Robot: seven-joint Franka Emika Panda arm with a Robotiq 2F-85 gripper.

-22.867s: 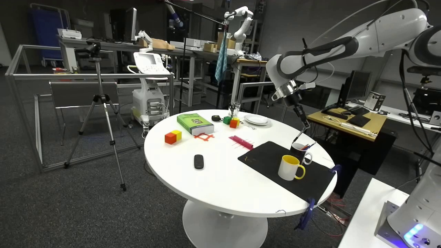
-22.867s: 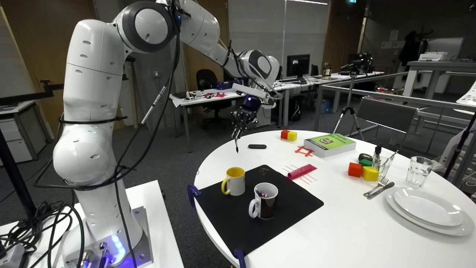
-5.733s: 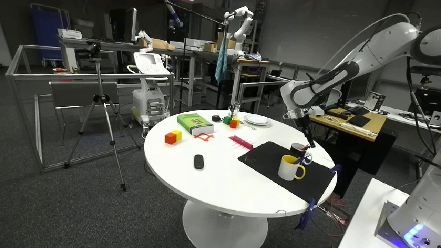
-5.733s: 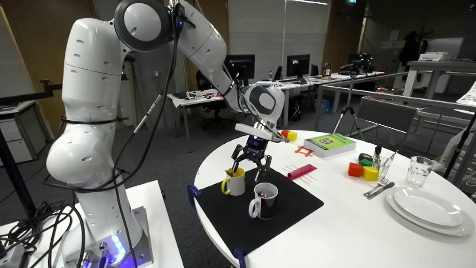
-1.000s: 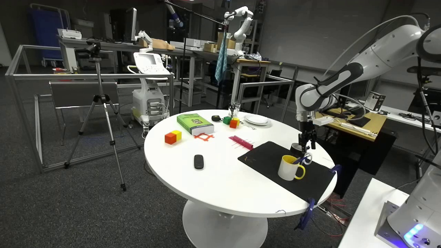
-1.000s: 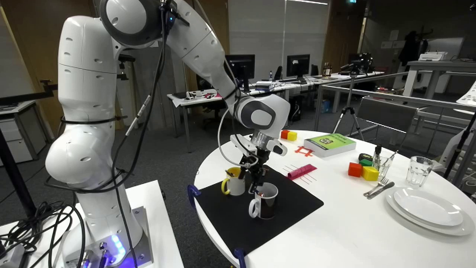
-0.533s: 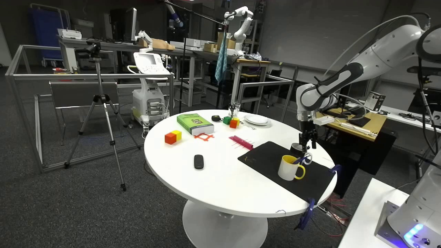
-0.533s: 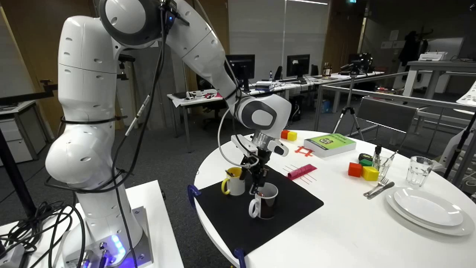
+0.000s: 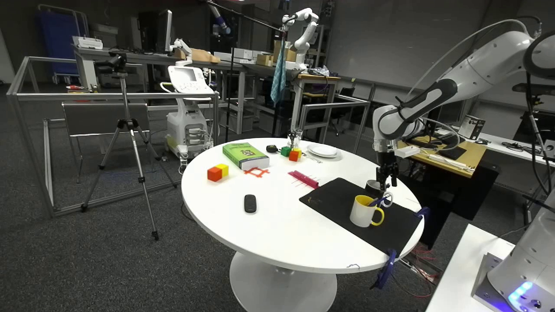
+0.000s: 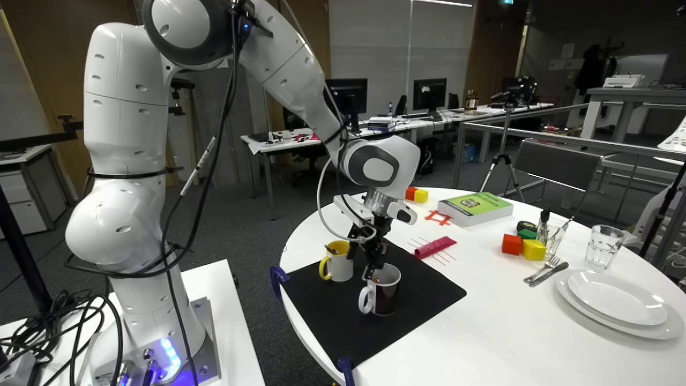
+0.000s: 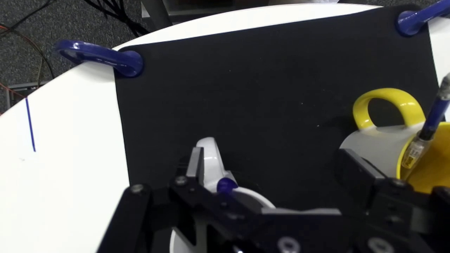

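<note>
"Above the black mat (image 11: pixel 263 105), how does the gripper (image 11: pixel 279 165) stand?"

"Pointing down, fingers (image 11: pixel 195 163) spread well apart; the wrist view shows mat through the gap between them."

"Position of the dark mug (image 10: pixel 387 300)?"

"Upright on the mat, close to one finger. In the wrist view that finger overlaps the mug's white handle (image 11: pixel 213 165) (whether they touch, I cannot tell), and a rounded blue tip (image 11: pixel 225 184) shows at the rim."

"And the yellow-lined mug (image 9: pixel 360 213)?"

"Upright on the same mat, near the dark one; the opposite finger covers part of its wall in the wrist view. A pen (image 11: pixel 434 114) leans out over its rim, handle side."

"Fixings and surroundings?"

"Blue clamps (image 11: pixel 132 64) sit at two corners of the mat, on the edge of the round white table (image 9: pixel 277 229). Well apart from both mugs, in both exterior views, lie a green book (image 9: pixel 243 152) and stacked white plates (image 10: pixel 616 300); a red cube (image 9: pixel 213 174) and a yellow cube (image 9: pixel 223 168) stand side by side near the book."
</note>
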